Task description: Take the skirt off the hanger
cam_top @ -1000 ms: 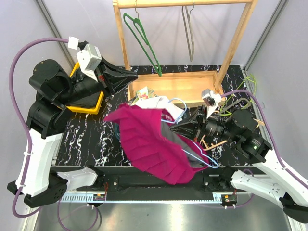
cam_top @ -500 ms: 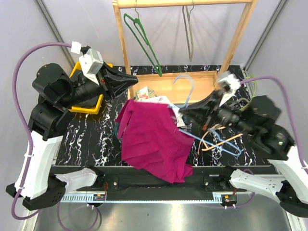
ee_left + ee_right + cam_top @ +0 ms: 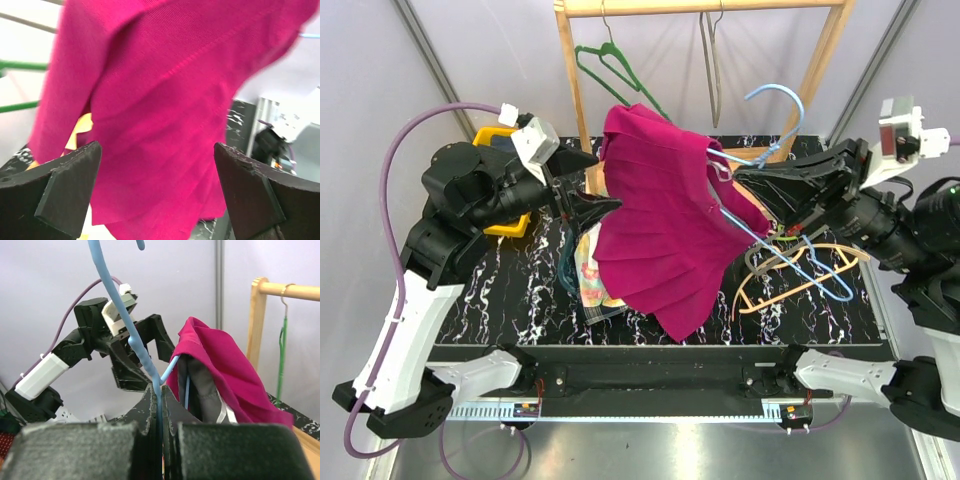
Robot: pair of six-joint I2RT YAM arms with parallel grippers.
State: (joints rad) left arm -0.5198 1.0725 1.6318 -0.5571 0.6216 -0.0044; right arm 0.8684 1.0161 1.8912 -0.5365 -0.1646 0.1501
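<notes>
Black marbled tabletop [image 3: 500, 290] lies below both arms, with a wooden rack [image 3: 810, 90] at its far edge. The magenta skirt [image 3: 665, 235] hangs in the air between my two grippers, draped over a blue hanger [image 3: 137, 347]. I have the right gripper [image 3: 159, 390] pinched tight on the hanger's neck just under the hook, and the skirt falls off to the side of its fingertips. The left gripper [image 3: 156, 150] is spread wide, and from its wrist camera the skirt's cloth fills the space ahead of its fingers [image 3: 65, 185]. I cannot tell whether they touch it. Beneath the left gripper sits a pile of patterned clothes [image 3: 588, 285]. Behind it a green hanger [image 3: 620, 70] hangs on the rack.
</notes>
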